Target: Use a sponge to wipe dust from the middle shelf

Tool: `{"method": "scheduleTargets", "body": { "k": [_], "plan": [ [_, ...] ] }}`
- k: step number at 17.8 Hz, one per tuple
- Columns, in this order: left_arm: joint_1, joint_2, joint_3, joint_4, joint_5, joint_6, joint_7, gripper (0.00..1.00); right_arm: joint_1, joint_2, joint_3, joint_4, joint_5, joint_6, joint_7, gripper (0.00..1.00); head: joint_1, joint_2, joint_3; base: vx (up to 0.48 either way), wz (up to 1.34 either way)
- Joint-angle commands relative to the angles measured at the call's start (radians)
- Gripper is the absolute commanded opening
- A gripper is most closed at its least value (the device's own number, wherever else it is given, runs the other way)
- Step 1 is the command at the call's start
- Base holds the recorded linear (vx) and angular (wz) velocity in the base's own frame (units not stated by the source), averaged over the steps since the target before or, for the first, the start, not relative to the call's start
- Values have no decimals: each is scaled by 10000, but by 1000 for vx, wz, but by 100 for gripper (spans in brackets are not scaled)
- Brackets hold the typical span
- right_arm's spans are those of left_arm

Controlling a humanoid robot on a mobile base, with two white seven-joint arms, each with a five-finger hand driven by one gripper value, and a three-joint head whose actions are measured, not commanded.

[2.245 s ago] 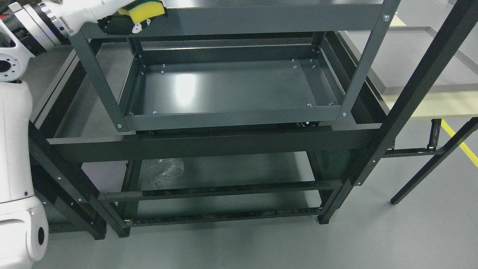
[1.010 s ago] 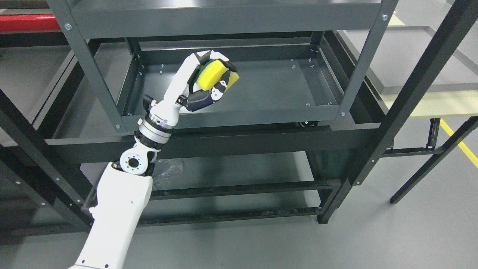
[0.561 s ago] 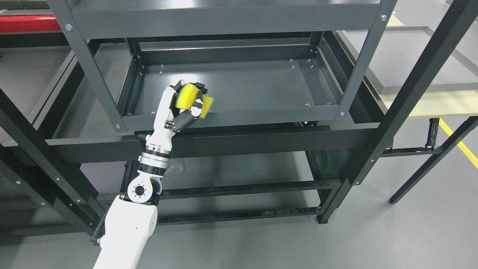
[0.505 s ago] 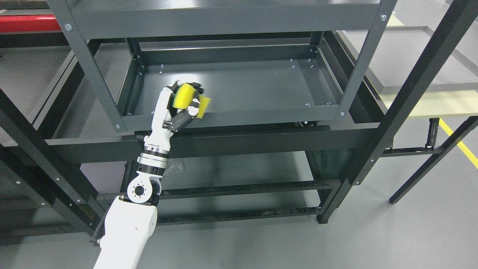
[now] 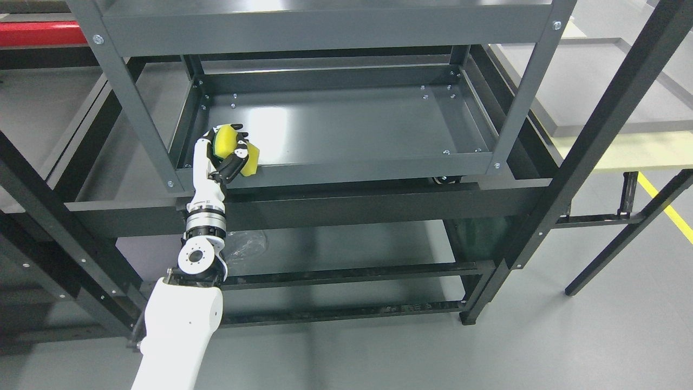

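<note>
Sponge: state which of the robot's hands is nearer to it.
Left. The left hand grips the sponge at the middle shelf front-left corner; the right hand is out of view.

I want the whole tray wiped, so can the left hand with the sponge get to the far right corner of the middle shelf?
Probably yes: the left hand grips the yellow sponge at the near left, and the dark metal middle shelf lies bare.
</note>
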Motion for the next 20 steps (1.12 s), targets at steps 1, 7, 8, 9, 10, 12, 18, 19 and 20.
{"method": "scheduleTargets", "body": {
  "k": [1, 7, 8, 9, 10, 12, 18, 19, 20],
  "plan": [
    [960, 88, -1105, -5051, -1, 1598, 1013, 3, 0, -175, 0, -175, 0, 723, -5, 100, 0, 0, 0, 0, 0],
    [3459, 634, -345, -5887, -508, -1792, -2052, 3, 0, -175, 0, -175, 0, 723, -5, 100, 0, 0, 0, 0, 0],
    [3843, 695, 8, -5872, -508, -1777, -2037, 4, 0, -175, 0, -175, 0, 723, -5, 100, 0, 0, 0, 0, 0],
    [4227, 757, 513, -5887, -493, -1777, -2037, 4, 0, -175, 0, -175, 0, 723, -5, 100, 0, 0, 0, 0, 0],
    [4580, 757, 988, -5948, -493, -1762, -2052, 4, 0, -175, 0, -175, 0, 723, -5, 100, 0, 1, 0, 0, 0],
    [5270, 864, 1711, -6239, -477, -1731, -2068, 4, 0, -175, 0, -175, 0, 723, -5, 100, 0, 0, 0, 0, 0],
    [5459, 221, 3032, -6439, -447, -1288, -2144, 3, 0, -175, 0, -175, 0, 723, -5, 100, 0, 1, 0, 0, 0],
    [5443, 235, 3140, -6455, -462, -1271, -2144, 3, 0, -175, 0, -175, 0, 723, -5, 100, 0, 0, 0, 0, 0],
    [5443, 236, 3232, -6455, -462, -1256, -2144, 3, 0, -175, 0, -175, 0, 723, -5, 100, 0, 1, 0, 0, 0]
  ]
}}
